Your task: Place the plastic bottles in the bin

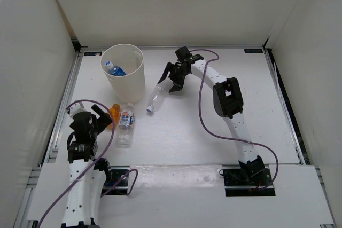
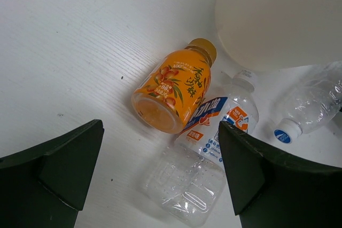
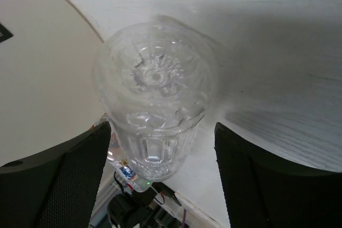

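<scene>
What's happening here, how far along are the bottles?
One blue-label bottle is already in the bin. The right gripper straddles the plain clear bottle beside the bin; whether it is clamped is unclear. The left gripper hangs open over the orange bottle and the red-white-blue label bottle, both lying on the table. Three bottles left.

1. I'm looking down on a white table top with faint wood grain, evenly lit.
2. Plain white panels close it in: back wall, left wall, right wall.
3. Along its edges I make out metal rails, and a dark gap on the right side.
</scene>
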